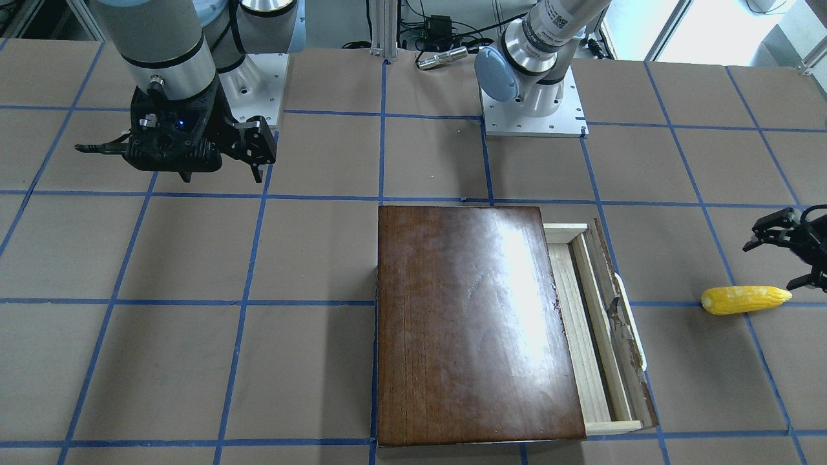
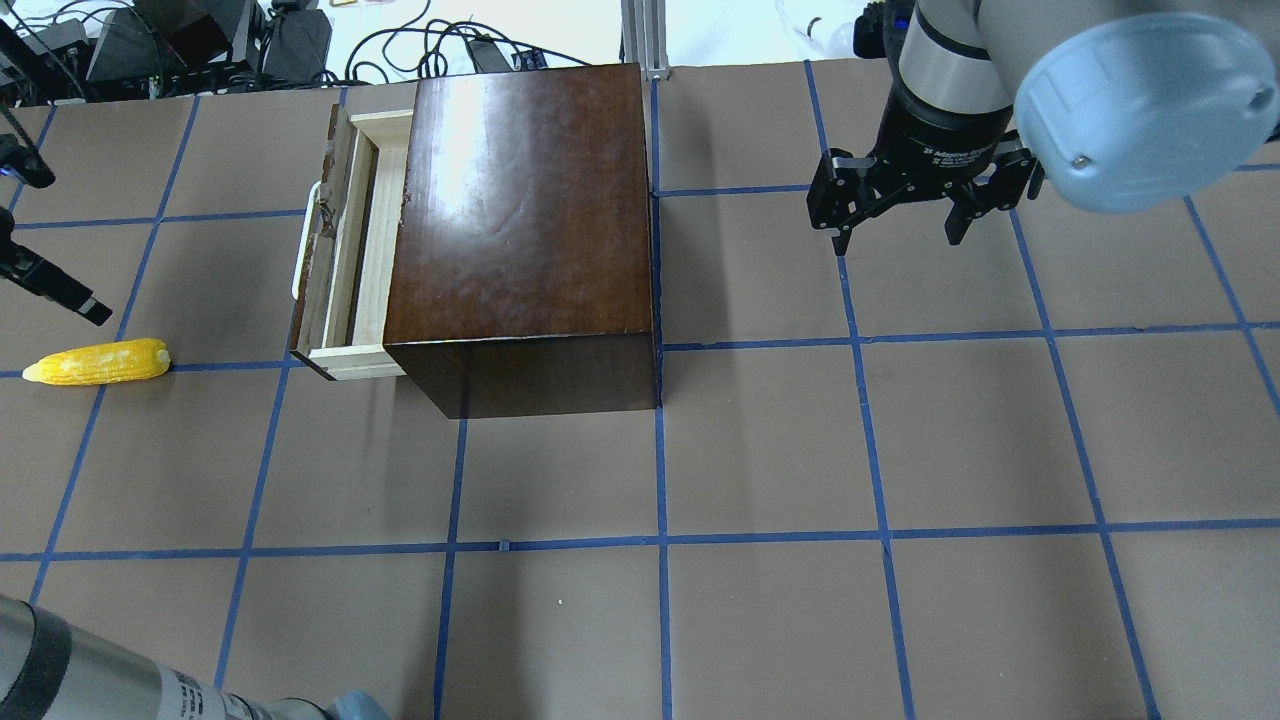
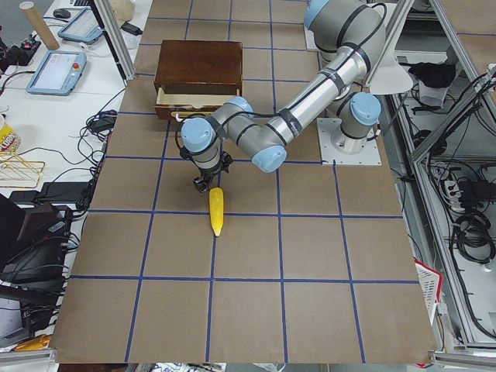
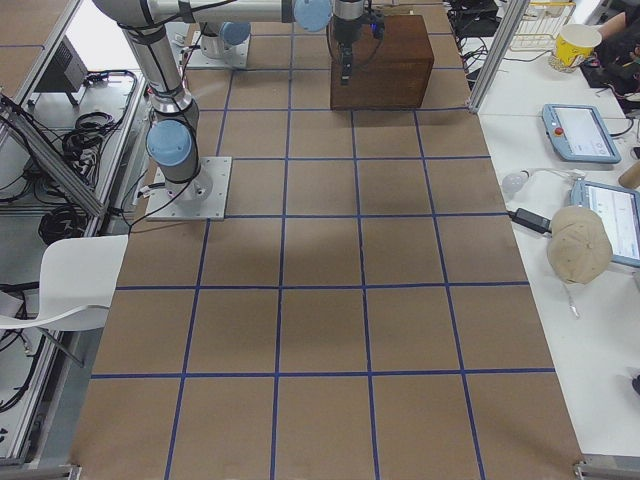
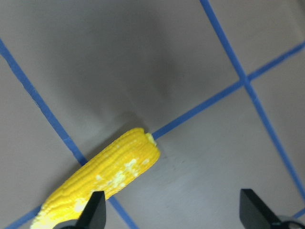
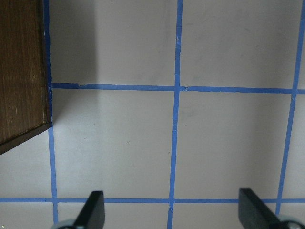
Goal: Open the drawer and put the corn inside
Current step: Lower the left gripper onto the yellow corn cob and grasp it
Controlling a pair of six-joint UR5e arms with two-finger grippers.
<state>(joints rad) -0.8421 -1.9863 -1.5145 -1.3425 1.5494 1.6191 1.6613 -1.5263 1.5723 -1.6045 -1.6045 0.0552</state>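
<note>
The drawer (image 1: 601, 323) is being seen partly open; opening looks done. The corn (image 1: 745, 299) is being left ungripped on the worktop (image 1: 194, 258), well apart. The left end effector (image 5: 172, 210) is being held wide beside it, the right end effector (image 2: 897, 235) wide elsewhere.

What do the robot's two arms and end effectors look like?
The left arm and right arm are silver-grey tubes with round pale-blue joint caps. The left end effector and right end effector are black, with two jointed fingers; the right one bears white lettering.
</note>
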